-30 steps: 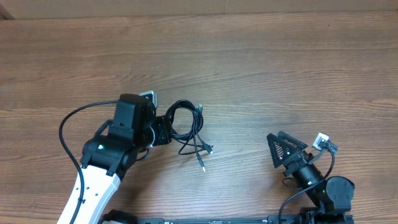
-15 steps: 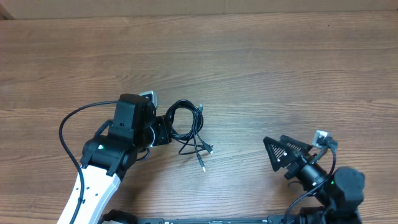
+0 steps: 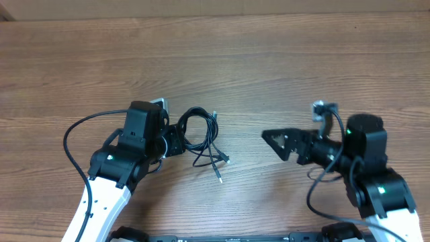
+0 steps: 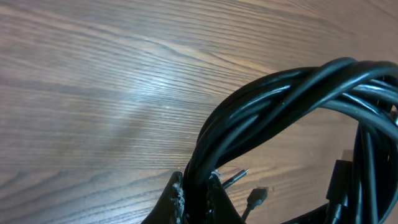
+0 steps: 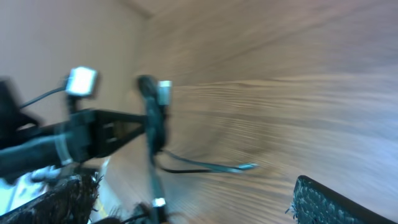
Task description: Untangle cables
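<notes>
The cables are a small bundle of thin black cords held up above the table, left of its middle, with loose plug ends trailing toward the front. My left gripper is shut on the bundle's left side. In the left wrist view its jaws pinch the thick twisted loop of cords, and two small plugs show just beyond. My right gripper is open and empty, to the right of the bundle and apart from it. The right wrist view is blurred; its jaws are spread wide and a silver-tipped plug lies ahead.
The wooden table stretches bare behind and between the arms, and its far edge runs along the top. The left arm's own thicker black wire loops out at the left. The right arm's camera wire loops down toward the front.
My right arm has swung up and to the left, bringing its open gripper toward the cables. The left gripper and the bundle have stayed still.
</notes>
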Controlling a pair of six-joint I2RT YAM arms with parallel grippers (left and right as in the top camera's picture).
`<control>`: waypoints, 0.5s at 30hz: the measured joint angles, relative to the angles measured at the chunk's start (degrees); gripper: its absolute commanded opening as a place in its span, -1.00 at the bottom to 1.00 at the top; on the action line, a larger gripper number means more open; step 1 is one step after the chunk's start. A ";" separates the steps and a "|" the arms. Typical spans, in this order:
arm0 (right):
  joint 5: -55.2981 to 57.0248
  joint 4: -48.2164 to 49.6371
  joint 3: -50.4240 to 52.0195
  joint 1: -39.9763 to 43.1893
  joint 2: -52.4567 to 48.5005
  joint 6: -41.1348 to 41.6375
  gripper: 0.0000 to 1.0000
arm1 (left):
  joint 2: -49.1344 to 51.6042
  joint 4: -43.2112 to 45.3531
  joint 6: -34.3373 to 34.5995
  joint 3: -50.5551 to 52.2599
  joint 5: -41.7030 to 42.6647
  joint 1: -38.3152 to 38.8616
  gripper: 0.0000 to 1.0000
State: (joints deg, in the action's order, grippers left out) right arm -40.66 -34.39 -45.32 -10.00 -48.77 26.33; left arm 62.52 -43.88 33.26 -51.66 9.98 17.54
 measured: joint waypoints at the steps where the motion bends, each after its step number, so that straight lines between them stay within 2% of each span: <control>1: -1.11 1.49 -0.17 -0.26 -1.29 -0.04 0.99 | 0.00 -0.20 1.14 0.00 -0.70 0.00 -0.91; 8: -5.55 13.53 -0.35 -2.86 -9.84 -0.90 0.99 | 0.02 -2.89 9.51 0.02 -6.16 -0.02 -0.91; 12: -2.62 14.21 -0.35 -10.95 -13.22 -3.30 0.96 | 0.02 -3.26 14.19 0.04 -7.48 -0.02 -0.92; 15: 4.87 14.25 -0.35 -19.39 -15.23 -4.24 0.96 | 0.02 -3.43 16.26 0.02 -7.96 -0.02 -0.92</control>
State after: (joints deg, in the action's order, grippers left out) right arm -35.79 -20.14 -45.67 -29.39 -64.01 22.09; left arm 62.54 -47.31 49.52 -51.64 2.02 17.52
